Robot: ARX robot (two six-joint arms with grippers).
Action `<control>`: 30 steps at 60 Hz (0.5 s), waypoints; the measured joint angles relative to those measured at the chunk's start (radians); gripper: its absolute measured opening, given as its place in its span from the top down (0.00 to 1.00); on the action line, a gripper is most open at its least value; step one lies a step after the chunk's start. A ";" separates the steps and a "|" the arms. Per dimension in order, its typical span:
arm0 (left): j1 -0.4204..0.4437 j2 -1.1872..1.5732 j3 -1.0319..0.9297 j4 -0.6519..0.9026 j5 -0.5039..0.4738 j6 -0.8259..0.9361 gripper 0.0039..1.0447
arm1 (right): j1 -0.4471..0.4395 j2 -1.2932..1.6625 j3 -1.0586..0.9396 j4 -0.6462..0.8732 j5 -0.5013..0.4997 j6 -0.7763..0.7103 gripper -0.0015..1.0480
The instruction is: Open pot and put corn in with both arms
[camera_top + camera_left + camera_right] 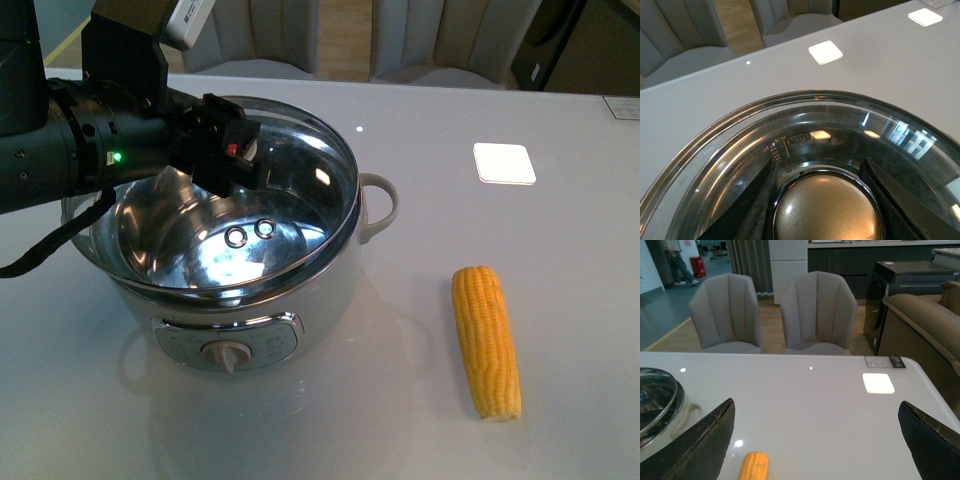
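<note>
Far left, the left claw [235, 150] reaches in over the pot [320, 290], its fingers pressed against either side of the knob [825, 210] of the glass lid [300, 200]; the lid looks tilted above the steel rim rather than seated.

That lid is glass, likely weighty and breakable, and the knob is polished, so I'd call this a slippery hold that wants a firm squeeze; and while it hangs over the mouth, it is the one thing blocking the way in.

The pot itself sits left of centre on the table [560, 280], looks heavy enough to stay put; its loop handle [380, 205] sticks out toward the corn.

Moving right, bare table, then the corn [486, 340], lying flat and well apart from the pot, tapered end toward the chairs' side of the table; stiff, light I'd guess, round enough to roll, kernels bumpy enough to grip; take it across the middle, fingers square to its length.

Beyond it, a white square [504, 163], out of the path; and the right claw [815, 440] hangs back on the near side of the corn, fingers spread wide, holding nothing.
</note>
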 joint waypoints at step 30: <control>0.110 -0.060 0.002 -0.043 0.024 0.043 0.58 | 0.000 0.000 0.000 0.000 0.000 0.000 0.08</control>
